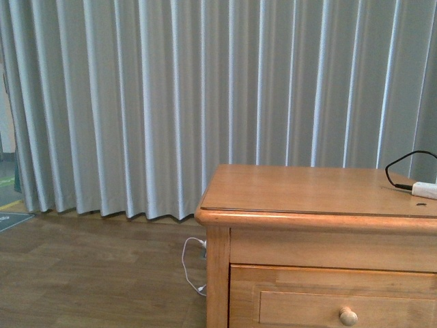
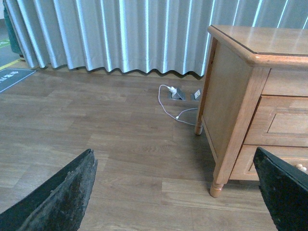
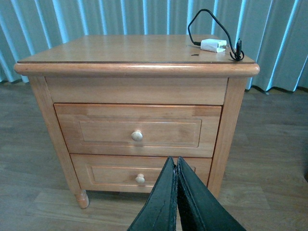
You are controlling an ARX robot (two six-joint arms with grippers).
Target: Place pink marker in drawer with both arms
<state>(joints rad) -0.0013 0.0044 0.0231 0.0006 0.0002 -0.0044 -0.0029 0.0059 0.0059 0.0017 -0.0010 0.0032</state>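
The pink marker is not in any view. A light-brown wooden nightstand (image 3: 134, 53) has two shut drawers: the upper drawer (image 3: 96, 131) with a round knob (image 3: 137, 135), and a lower one (image 3: 110, 174). The upper drawer also shows in the front view (image 1: 300, 307). My right gripper (image 3: 175, 161) is shut and empty, in front of the nightstand and apart from it. My left gripper (image 2: 175, 159) is wide open and empty, over the floor to the nightstand's left (image 2: 226, 96).
A white plug (image 3: 213, 45) with a black cable lies on the nightstand top, also in the front view (image 1: 424, 190). A white cable (image 2: 168, 103) and floor sockets lie on the wooden floor by the grey curtain (image 1: 171, 102).
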